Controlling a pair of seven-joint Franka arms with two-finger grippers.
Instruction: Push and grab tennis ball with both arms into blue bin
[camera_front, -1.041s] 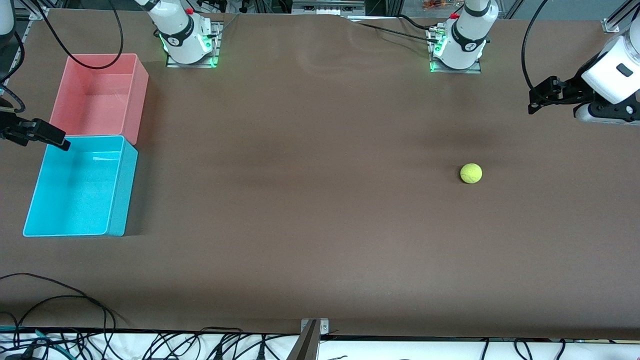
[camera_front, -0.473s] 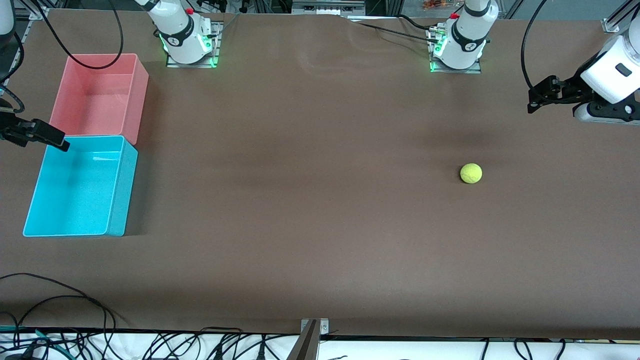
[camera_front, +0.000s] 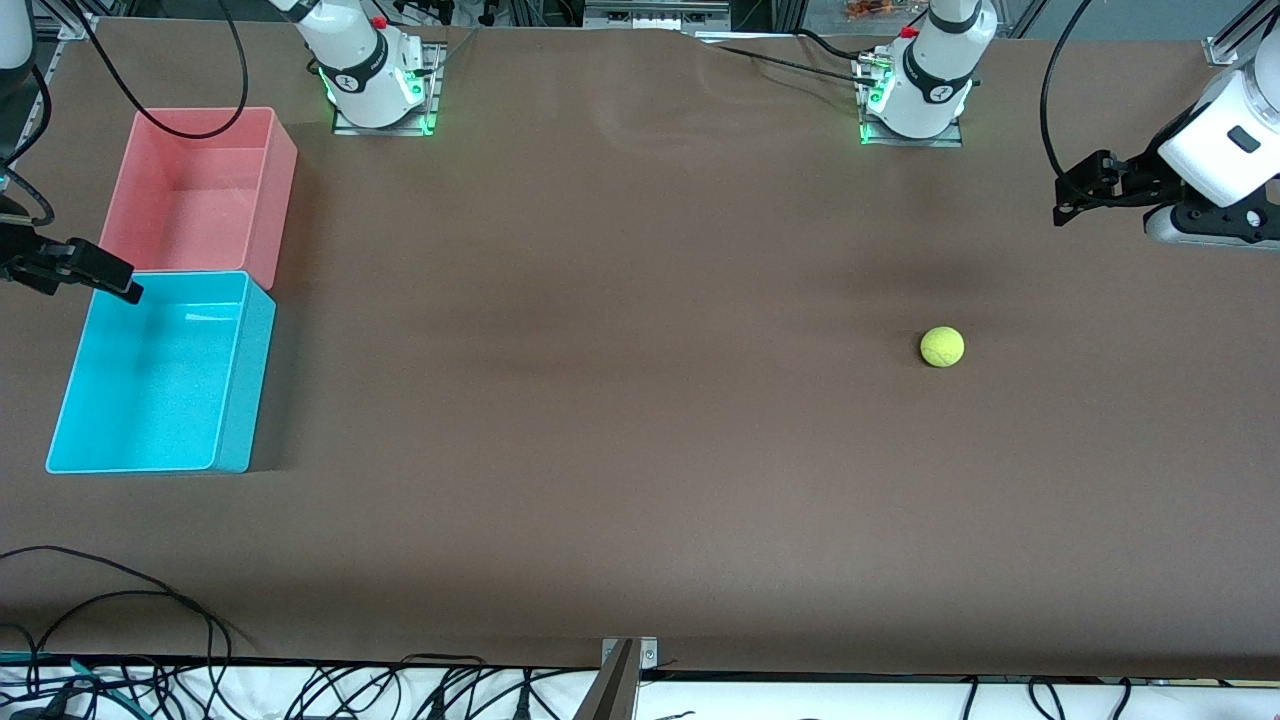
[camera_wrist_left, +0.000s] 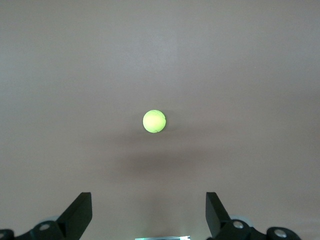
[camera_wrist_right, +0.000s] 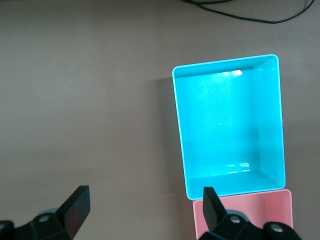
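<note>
Tennis ball (camera_front: 942, 346) sits alone on the brown table (camera_front: 620, 420), toward my left arm's end, in the open and touching nothing. In my left wrist view the ball (camera_wrist_left: 154, 121) is centred between my fingertips but well apart from them.

My left gripper (camera_front: 1068, 200) hangs in the air over the table's edge at that same end, fingers (camera_wrist_left: 80, 212) spread wide, nothing between them.

My right gripper (camera_front: 118, 283) hangs at the other end, over the corner where the blue bin (camera_front: 235, 400) meets the pink bin (camera_front: 280, 190); its height above them is hard to judge from the front view. Fingers (camera_wrist_right: 76, 204) spread wide, holding nothing.

The two bins stand side by side and appear to touch, the blue one nearer the front camera. Blue bin (camera_wrist_right: 277, 125) holds nothing I can see; glossy floor shows glare.
</note>
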